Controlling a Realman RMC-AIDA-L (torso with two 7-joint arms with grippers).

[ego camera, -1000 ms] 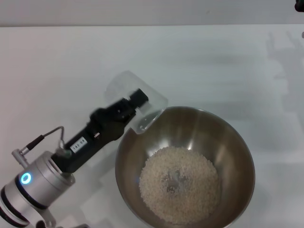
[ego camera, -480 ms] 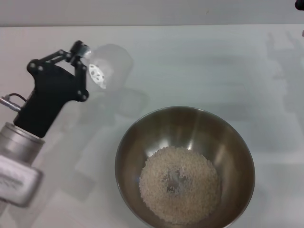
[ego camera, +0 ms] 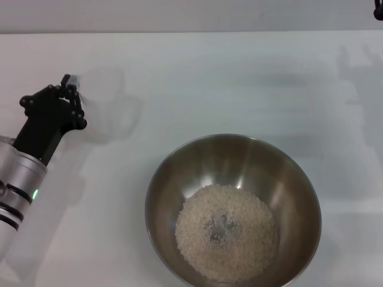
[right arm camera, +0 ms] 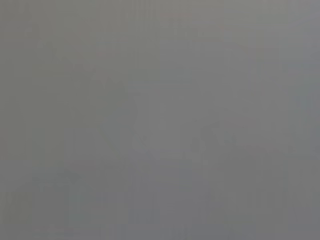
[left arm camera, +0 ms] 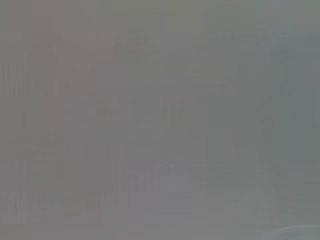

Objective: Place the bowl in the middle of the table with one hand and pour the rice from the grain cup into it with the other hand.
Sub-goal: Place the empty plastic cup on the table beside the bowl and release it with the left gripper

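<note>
The bowl, large and shiny steel, sits on the white table at the near middle. A heap of rice lies in its bottom. My left gripper is at the left of the table, well clear of the bowl. It is shut on the grain cup, which shows as a faint translucent shape that looks empty. Only a dark sliver of my right arm shows at the far right corner. Both wrist views show only flat grey.
The far edge of the table runs across the top of the head view. Nothing else stands on the tabletop.
My left gripper has pulled the grain cup away from the bowl's rim, back and to the left. The bowl and rice have not moved.
</note>
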